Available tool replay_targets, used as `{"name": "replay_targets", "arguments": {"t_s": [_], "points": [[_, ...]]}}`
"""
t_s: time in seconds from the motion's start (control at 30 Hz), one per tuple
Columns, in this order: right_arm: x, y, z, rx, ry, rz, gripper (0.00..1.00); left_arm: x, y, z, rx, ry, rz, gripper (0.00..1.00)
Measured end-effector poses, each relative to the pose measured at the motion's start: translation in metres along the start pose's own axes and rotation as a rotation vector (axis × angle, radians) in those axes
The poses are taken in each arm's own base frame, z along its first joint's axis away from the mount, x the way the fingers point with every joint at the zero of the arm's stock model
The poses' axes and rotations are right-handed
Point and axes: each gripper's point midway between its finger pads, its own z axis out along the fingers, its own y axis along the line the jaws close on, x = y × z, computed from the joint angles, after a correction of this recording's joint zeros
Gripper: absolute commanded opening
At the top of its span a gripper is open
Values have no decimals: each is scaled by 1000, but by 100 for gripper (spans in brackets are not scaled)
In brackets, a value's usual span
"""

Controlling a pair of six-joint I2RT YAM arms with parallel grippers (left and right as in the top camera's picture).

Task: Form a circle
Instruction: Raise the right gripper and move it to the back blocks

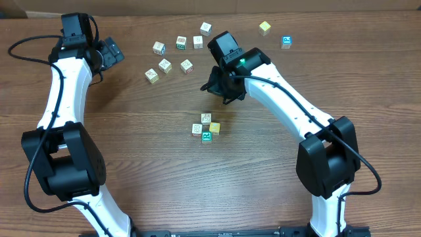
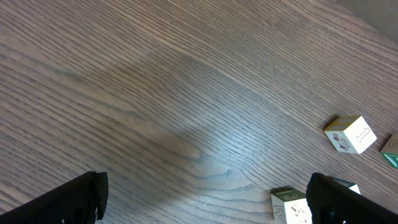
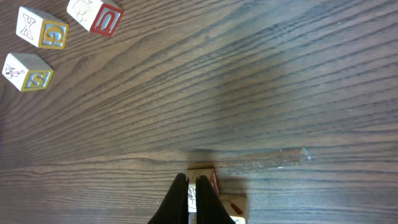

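The circle (image 1: 206, 128) is a tight clump of small picture cubes at mid-table: whitish, red-marked, yellow and teal-marked. My right gripper (image 1: 223, 92) hangs just behind it, shut with nothing between its fingers. In the right wrist view the shut gripper (image 3: 194, 182) partly covers a red-edged cube (image 3: 208, 177) of the clump, with another cube (image 3: 235, 205) beside it. My left gripper (image 1: 109, 52) is open at the far left, well away from the clump. Its open span (image 2: 208, 205) holds only bare wood, and a green-topped cube (image 2: 290, 205) lies just inside the right finger (image 2: 348, 202).
Several loose cubes (image 1: 172, 56) are scattered at the back centre, with a yellow one (image 1: 264, 27) and a teal one (image 1: 287, 42) at the back right. Three lettered cubes (image 3: 42, 31) show at the top left of the right wrist view. A white cube (image 2: 350, 134) lies right of the left gripper.
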Motion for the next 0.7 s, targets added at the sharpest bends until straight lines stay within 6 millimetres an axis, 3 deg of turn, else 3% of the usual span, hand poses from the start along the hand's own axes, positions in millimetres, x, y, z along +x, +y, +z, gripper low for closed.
{"name": "replay_targets", "arguments": {"t_s": [0.3, 0.7], "points": [[5, 4, 15, -17, -17, -17, 4, 0, 0, 0, 0, 0, 0, 100], [41, -37, 16, 146, 121, -10, 4, 0, 0, 0, 0, 0, 0, 99]]}}
